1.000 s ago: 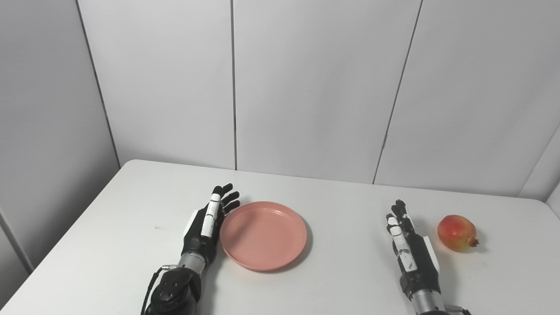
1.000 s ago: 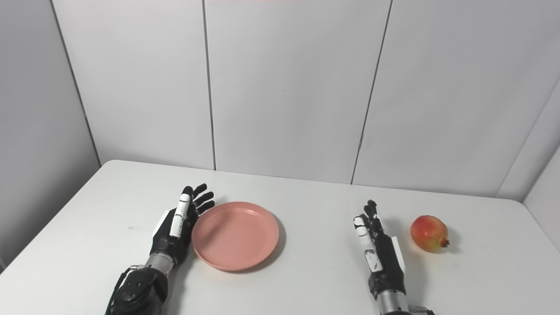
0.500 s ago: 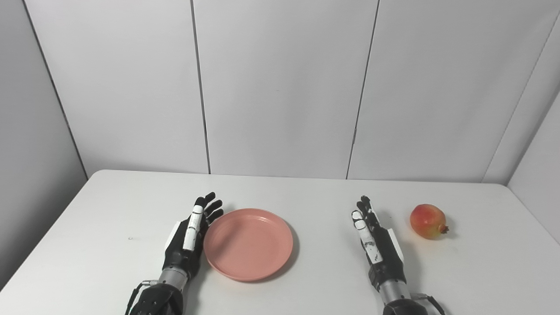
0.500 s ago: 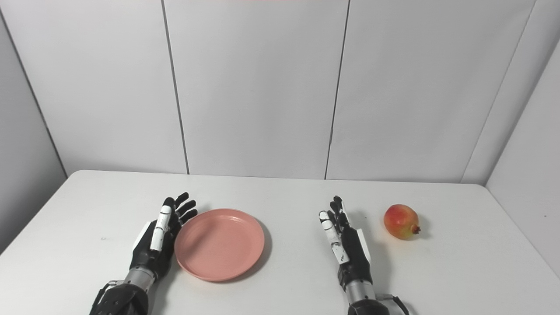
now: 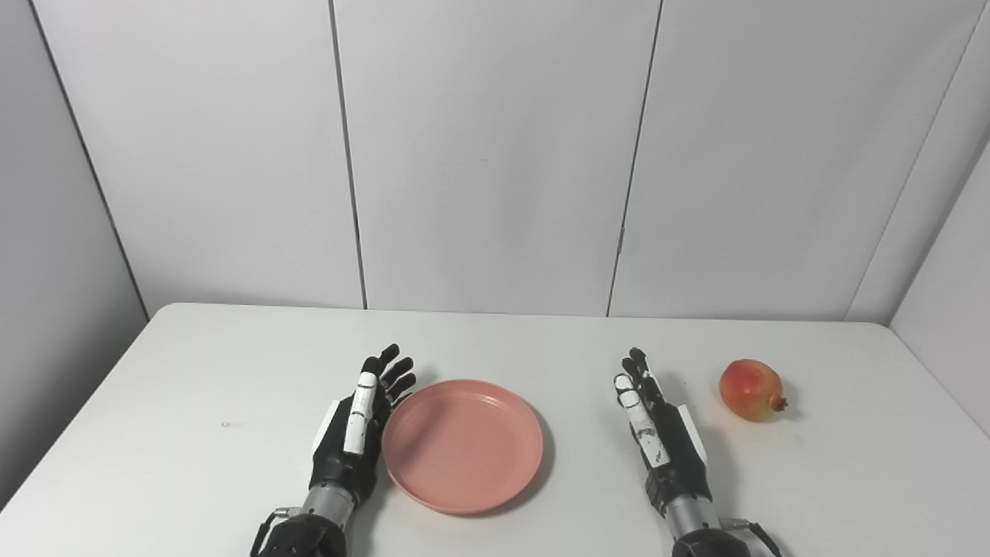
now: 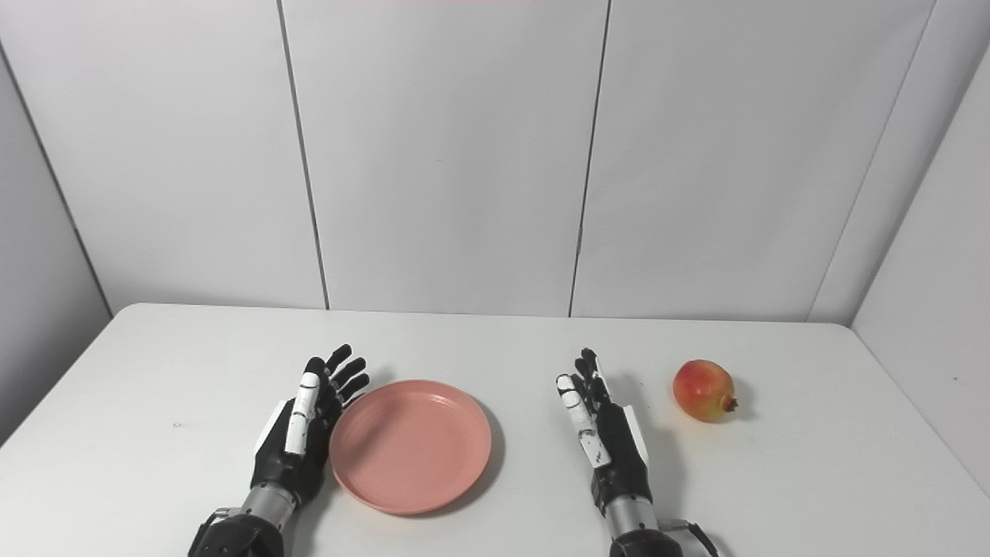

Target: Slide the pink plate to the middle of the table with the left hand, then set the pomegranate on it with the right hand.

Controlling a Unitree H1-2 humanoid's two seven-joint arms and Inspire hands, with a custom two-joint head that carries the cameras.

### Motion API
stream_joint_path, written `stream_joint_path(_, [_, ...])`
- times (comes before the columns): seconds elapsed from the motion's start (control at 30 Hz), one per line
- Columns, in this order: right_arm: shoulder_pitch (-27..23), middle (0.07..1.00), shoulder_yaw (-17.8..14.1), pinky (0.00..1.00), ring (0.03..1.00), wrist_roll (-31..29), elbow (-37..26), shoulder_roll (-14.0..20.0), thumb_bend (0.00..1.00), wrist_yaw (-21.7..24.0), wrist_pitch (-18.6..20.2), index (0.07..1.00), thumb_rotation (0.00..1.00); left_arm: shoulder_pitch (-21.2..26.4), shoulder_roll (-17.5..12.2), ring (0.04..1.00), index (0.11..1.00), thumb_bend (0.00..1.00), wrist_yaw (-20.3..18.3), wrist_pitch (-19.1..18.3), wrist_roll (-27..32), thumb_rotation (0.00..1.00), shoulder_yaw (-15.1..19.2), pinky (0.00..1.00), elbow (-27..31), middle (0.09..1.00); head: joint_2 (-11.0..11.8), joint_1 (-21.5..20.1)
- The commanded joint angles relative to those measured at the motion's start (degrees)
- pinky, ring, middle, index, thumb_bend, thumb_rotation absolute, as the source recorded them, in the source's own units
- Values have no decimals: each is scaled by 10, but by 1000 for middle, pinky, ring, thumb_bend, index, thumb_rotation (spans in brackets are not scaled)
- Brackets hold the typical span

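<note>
Left hand [image 5: 354, 437] stands edge-on with its fingers straight and a little spread, palm against the left rim of the pink plate [image 5: 462, 445], holding nothing and looking to be touching the rim. Over the last second the whole picture has swung, so the camera moved; measured against the right hand, though, the plate now lies closer to it than before, with the left hand still pressed to its rim, which I read as the slide carrying on toward the middle of the table [image 5: 193, 387]. To my eye the plate is now about central between the table's side edges, so the push looks nearly or fully done, and the fruit step has not begun. The right hand [image 5: 661, 441] waits to the right of the plate, well apart from it, fingers straight and empty, much as it was. The pomegranate [image 5: 750, 389] sits farther right of the plate, beyond the right hand and slightly farther back, untouched on the table. It is round, red blushing to yellow-orange, with a small dark crown pointing right. The plate is shallow, round, matte salmon-pink with a raised lip, and empty.
</note>
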State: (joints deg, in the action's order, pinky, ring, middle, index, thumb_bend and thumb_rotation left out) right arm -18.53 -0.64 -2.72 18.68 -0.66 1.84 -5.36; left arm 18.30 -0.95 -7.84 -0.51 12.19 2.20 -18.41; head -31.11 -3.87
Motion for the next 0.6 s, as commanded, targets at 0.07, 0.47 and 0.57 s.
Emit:
stream_joint_path(0.07, [-15, 985, 0, 992, 969, -6, -20, 4, 587, 7, -2, 993, 814, -2, 5, 923, 926, 556, -12, 7, -1, 1000, -8, 908, 6, 927, 0, 2])
stream_joint_path(0.47, [-16, 986, 2, 987, 970, -6, -18, 3, 590, 6, 0, 997, 816, -8, 17, 909, 898, 538, -8, 12, 0, 1000, -8, 878, 4, 909, 3, 1])
stream_joint_path(0.57, [-16, 988, 3, 990, 972, -7, -19, 4, 595, 7, 2, 1000, 816, -10, 16, 918, 908, 549, -14, 7, 1, 1000, -12, 885, 7, 920, 2, 0])
